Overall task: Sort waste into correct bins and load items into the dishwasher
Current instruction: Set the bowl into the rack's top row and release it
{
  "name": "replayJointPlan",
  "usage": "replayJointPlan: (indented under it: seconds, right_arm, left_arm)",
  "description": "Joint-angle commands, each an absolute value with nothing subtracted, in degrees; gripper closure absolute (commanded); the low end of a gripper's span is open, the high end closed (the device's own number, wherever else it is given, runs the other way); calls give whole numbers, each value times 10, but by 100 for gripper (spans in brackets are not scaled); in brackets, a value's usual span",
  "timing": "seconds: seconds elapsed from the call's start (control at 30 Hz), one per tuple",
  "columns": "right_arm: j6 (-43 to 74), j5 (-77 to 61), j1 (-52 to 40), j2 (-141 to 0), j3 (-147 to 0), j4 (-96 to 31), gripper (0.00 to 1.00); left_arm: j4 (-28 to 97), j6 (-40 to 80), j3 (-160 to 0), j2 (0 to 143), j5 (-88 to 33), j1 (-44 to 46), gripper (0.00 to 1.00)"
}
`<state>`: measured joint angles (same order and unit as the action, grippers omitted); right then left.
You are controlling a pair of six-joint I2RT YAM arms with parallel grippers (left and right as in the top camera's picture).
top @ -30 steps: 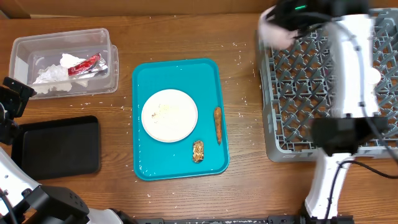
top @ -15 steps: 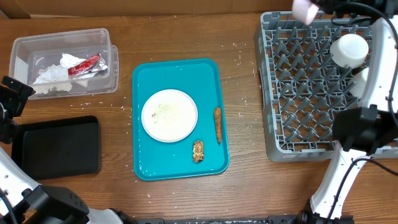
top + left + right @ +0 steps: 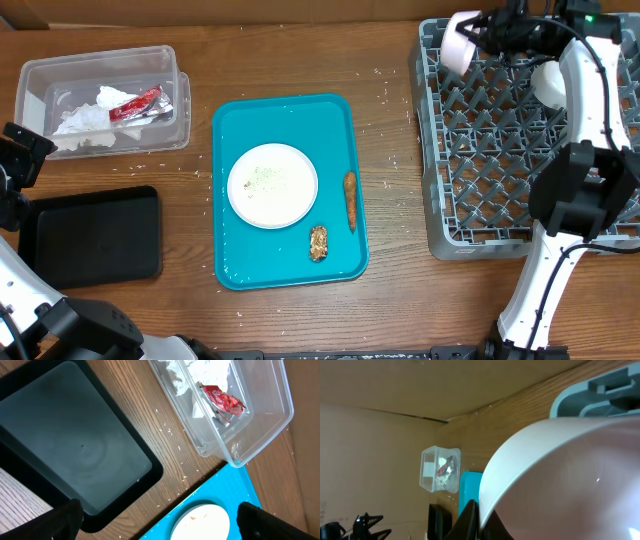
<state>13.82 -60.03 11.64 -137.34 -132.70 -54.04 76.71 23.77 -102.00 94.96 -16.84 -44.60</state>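
One pale pink bowl [image 3: 457, 45] is hanging in my right claw [image 3: 481, 522], turned on its side over the far left corner of the grey dishwasher rack [image 3: 480, 150]. In the right wrist view I am seeing the two dark fingers pinching the bowl's thin rim. Its smooth, glossy, rounded wall is filling most of that view. I cannot tell whether the bowl is touching the rack. The rack is a moulded plastic grid of upright pegs, and a round white cup [image 3: 548, 82] is sitting in it, near the far right.

My left claw [image 3: 159, 510] is hovering spread wide, gripping nothing, over the far edge of a matte black tray [image 3: 95, 235] with rounded corners.

On the wood-grain tabletop [image 3: 390, 140], a teal plastic tray [image 3: 240, 260] is lying between the black tray and the rack. It is carrying a round white plate [image 3: 272, 185] dusted with crumbs. Just right of the plate lies a slim brown sausage-shaped scrap [image 3: 350, 199], and below that a knobbly brown chunk [image 3: 318, 242].

At the far left, a clear plastic bin [image 3: 100, 52] is holding crumpled white paper [image 3: 85, 120] and a shiny red wrapper [image 3: 135, 105]. Pale crumbs are scattered across the wood around the bin and the trays.
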Motion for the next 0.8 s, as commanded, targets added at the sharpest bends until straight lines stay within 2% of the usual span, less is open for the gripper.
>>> replayJointPlan:
  seconds: [0.0, 0.47, 0.77]
  right_arm:
    - [160, -616, 116, -1370, -1292, -513, 96]
    - [180, -600, 141, -1370, -1283, -513, 96]
    - [180, -597, 183, -1370, -1283, -534, 87]
  left_arm:
    - [767, 227, -1021, 956, -161, -442, 0]
    - [767, 227, -1021, 956, -161, -442, 0]
    - [767, 227, -1021, 956, -161, -442, 0]
